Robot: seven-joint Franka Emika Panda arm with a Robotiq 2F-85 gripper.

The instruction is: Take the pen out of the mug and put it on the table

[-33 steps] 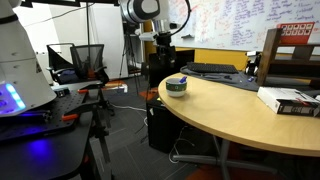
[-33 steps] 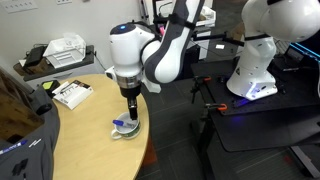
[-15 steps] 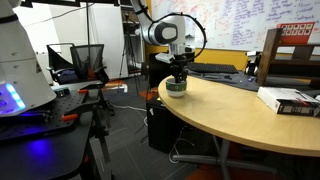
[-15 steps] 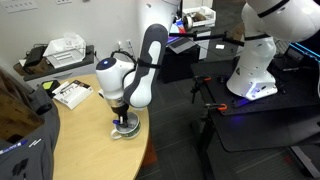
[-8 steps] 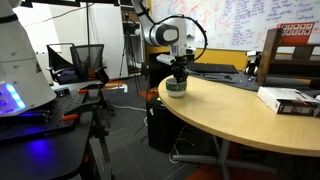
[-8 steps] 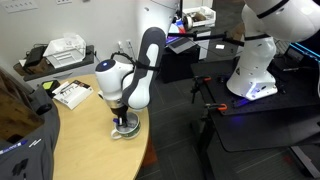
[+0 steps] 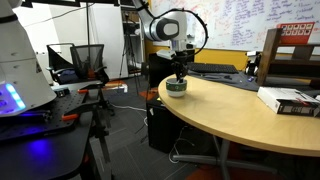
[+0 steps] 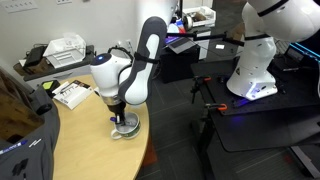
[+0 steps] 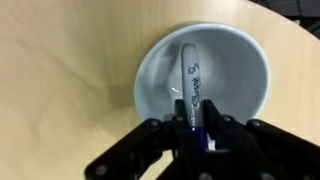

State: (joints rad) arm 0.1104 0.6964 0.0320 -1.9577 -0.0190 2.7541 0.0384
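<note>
My gripper pinches the near end of the thin, grey pen, which leans inside the squat grey-green mug on the light tan wooden table. The pen looks light, stiff and slick, so a firm hold on this raised end seems right.

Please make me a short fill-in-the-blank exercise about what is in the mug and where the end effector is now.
A thin ____ lies inside the mug. The mug stands on the tan ____, near its curved edge. The end effector reaches into the mug from ____.
Missing words: pen; table; above.
</note>
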